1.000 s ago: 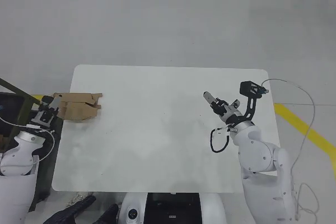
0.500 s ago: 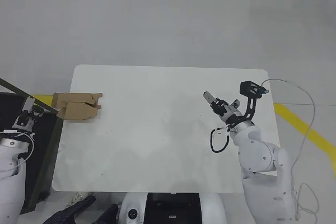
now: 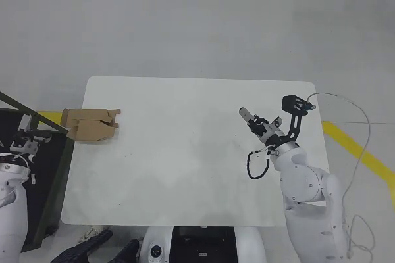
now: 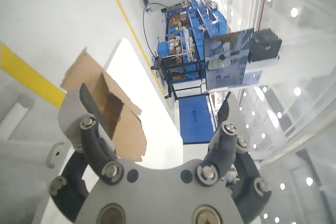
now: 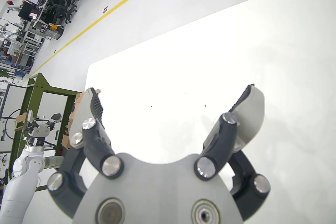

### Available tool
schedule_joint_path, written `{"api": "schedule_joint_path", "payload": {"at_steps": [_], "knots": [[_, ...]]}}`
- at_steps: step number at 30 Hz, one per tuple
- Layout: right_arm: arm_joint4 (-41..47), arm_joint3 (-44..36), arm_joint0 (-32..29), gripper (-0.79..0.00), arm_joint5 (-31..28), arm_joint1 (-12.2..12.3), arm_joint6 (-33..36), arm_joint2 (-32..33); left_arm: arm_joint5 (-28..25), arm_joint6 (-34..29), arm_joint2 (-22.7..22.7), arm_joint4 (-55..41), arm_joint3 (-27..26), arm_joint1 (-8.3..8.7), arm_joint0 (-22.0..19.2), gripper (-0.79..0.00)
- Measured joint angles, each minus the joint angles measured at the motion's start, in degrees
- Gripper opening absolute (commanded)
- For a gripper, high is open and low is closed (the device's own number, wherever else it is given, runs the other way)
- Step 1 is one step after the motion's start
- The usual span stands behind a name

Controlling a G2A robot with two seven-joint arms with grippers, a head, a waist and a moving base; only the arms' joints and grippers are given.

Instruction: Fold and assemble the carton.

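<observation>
Your left gripper [image 4: 155,101] is hanging with its fingers spread wide, gripping nothing. In the top view it is sitting off the table's 9 o'clock edge, over a dark rack [image 3: 49,191]. The one carton [image 3: 89,123], brown, partly folded and with loose flaps, is lying at that gripper's 3 o'clock, near it but apart. It is straddling the edge of the single white table [image 3: 197,171] near the 10 o'clock corner. Your right gripper [image 3: 247,115], the second of the two, is likewise gaping wide and carrying nothing. It is hovering over the table's 3 o'clock side, pointing toward 10 o'clock, well apart from the carton.
</observation>
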Motion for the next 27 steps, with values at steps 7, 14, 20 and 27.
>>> {"api": "schedule_joint_path", "payload": {"at_steps": [7, 14, 20, 27], "knots": [[0.0, 0.0, 0.0, 0.0, 0.0, 0.0, 0.0, 0.0, 2.8, -8.2, -1.2, -1.5, 14.9, 1.25, -6.9, 0.0], [0.0, 0.0, 0.0, 0.0, 0.0, 0.0, 0.0, 0.0, 0.6, -12.4, 2.8, -0.1, 27.5, 0.98, -14.8, 0.0], [0.0, 0.0, 0.0, 0.0, 0.0, 0.0, 0.0, 0.0, -1.5, -14.4, 7.2, 1.8, 34.6, 0.09, -21.9, 0.0], [0.0, 0.0, 0.0, 0.0, 0.0, 0.0, 0.0, 0.0, -4.2, -13.9, 10.8, 4.4, 39.5, -0.86, -28.4, 0.0]]}}
